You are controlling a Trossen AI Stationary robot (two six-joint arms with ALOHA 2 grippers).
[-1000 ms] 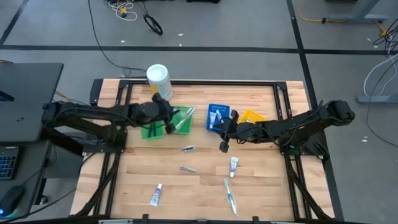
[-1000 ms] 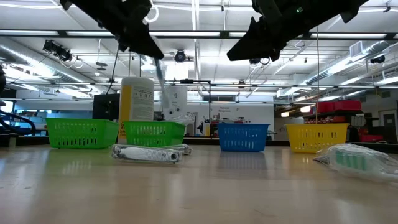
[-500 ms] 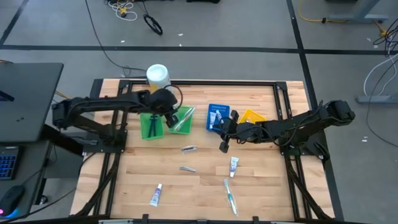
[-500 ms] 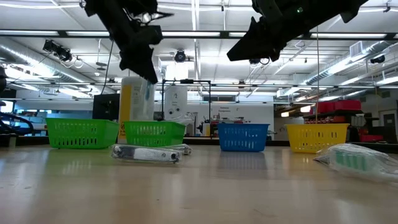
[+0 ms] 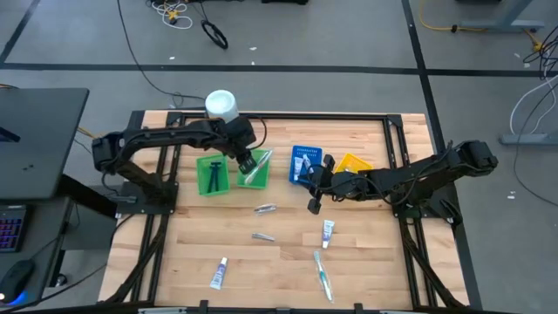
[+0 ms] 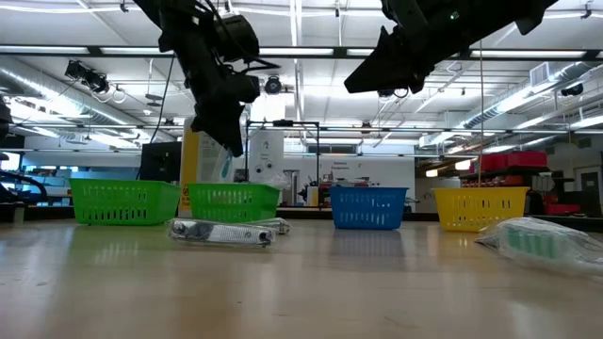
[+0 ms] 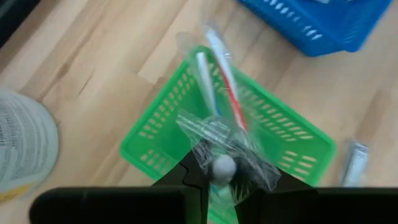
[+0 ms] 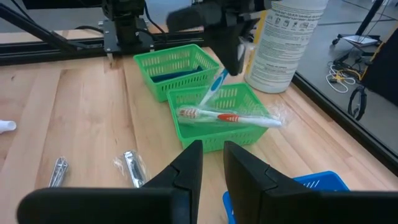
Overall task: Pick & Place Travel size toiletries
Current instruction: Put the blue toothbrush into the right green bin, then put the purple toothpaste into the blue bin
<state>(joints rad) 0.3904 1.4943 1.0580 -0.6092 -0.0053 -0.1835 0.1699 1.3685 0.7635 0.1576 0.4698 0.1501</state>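
Green bin (image 5: 254,171) rim under left end effector (image 5: 245,162) pinching wrapped toothbrush (image 8: 213,87).

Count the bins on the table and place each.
4: two green bins side by side under the left gripper, a blue bin mid-table, a yellow bin partly behind the right arm.

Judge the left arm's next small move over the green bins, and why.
Probably open fully and lift away. The left gripper hangs over the green bin nearer the blue one, pinching the wrapped toothbrush whose far end already dips inside beside another toothbrush. The right gripper waits mid-table.
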